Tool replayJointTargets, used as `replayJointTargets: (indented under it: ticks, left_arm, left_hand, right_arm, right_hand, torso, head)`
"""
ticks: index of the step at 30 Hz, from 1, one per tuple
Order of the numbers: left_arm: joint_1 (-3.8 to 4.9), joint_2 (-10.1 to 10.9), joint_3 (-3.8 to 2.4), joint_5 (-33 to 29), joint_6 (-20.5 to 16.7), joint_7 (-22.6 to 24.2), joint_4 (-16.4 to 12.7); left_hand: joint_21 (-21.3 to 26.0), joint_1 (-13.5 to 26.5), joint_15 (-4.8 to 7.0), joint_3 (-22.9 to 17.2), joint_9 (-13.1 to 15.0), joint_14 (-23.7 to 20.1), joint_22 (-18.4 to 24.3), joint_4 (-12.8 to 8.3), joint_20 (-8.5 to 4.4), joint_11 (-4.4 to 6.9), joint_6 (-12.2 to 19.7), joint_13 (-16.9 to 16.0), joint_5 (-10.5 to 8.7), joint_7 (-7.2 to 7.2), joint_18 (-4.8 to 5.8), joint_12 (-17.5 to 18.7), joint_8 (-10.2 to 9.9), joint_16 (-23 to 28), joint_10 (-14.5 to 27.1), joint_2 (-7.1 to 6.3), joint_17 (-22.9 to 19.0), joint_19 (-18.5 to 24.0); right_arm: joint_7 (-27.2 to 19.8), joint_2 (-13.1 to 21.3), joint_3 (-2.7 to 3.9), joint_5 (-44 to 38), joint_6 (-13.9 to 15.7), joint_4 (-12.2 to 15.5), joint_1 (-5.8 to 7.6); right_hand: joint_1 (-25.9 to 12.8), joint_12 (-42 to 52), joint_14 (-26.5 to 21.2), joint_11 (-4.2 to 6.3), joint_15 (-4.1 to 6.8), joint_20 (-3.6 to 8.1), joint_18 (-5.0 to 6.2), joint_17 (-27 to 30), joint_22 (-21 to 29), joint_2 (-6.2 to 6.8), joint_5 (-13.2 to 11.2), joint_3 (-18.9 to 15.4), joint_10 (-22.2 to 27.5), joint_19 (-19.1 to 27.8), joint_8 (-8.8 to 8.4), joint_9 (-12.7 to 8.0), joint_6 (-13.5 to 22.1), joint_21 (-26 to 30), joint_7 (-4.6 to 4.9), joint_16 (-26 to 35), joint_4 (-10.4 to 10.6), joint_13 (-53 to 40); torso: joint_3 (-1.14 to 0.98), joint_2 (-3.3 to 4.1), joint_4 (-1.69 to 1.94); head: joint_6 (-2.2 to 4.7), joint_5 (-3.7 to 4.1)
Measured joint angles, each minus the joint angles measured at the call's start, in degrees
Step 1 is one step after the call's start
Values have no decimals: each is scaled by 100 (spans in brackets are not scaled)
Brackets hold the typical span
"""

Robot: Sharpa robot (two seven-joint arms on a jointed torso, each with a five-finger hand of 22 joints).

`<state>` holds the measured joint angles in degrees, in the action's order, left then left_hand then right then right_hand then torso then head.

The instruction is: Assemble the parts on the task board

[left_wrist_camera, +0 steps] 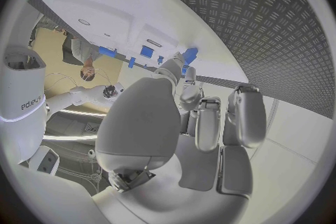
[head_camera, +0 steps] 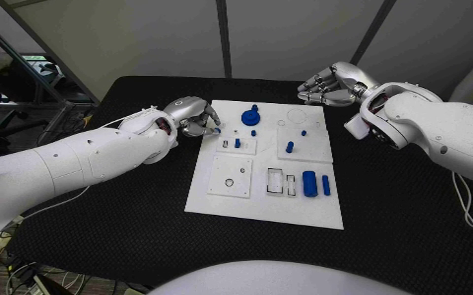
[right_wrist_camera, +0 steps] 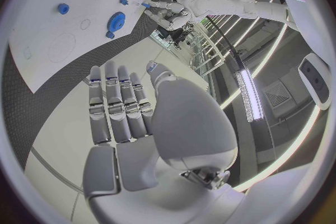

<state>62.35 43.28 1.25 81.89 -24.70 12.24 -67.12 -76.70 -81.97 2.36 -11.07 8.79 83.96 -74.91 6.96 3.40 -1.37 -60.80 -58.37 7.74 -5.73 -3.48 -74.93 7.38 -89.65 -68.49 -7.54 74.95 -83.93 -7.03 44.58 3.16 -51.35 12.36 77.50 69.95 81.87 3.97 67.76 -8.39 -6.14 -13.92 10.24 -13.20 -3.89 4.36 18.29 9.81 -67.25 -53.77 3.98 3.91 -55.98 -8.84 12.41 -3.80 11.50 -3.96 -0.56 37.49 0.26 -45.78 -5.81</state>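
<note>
Head view: your left hand (head_camera: pixel 194 115) sits at the board's (head_camera: pixel 229 203) far-left corner, fingers curled toward a small blue part (head_camera: pixel 214 130) at the board's edge. It looks pinched at the fingertips, but you can't be sure from here. Just inboard stands a short blue peg (head_camera: pixel 238 143) on a raised tile, with the blue gear (head_camera: pixel 250 115) beyond it toward the far edge. Your right hand (head_camera: pixel 330 85) hangs off the board's far-right corner, fingers curled loosely and holding nothing. Two long blue cylinders (head_camera: pixel 309 183) lie near the board's right side, long axes running toward you, well apart from either hand.

Left wrist view: the fingers (left_wrist_camera: pixel 183 74) reach out to the board's edge, and a blue piece (left_wrist_camera: pixel 190 55) shows right at their tips, touching them. The board lies straight ahead of the fingers, so any placing move is a short reach inward.

Right wrist view: the hand (right_wrist_camera: pixel 129 115) is part closed, fingers bent toward the thumb, empty. The gear (right_wrist_camera: pixel 117 21) lies ahead of them, well apart.

The left hand is nearer the work, I judge.
</note>
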Motion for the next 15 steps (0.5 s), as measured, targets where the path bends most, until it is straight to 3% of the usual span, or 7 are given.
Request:
replayJointTargets:
  ticks: [15]
  left_arm:
    - [0,-20,-5,-15,-20,-4,4]
  left_hand:
    - [-20,-45,0,-16,0,0,0,16,0,0,-21,-9,0,-21,0,0,0,0,0,55,0,0]
  right_arm:
    - [0,-10,0,0,0,0,0]
  right_hand:
    - [0,0,0,0,0,0,0,0,0,0,0,0,0,0,0,0,0,0,0,0,0,0]
  torso:
    - [-1,0,-1]
  head:
    - [-3,5]
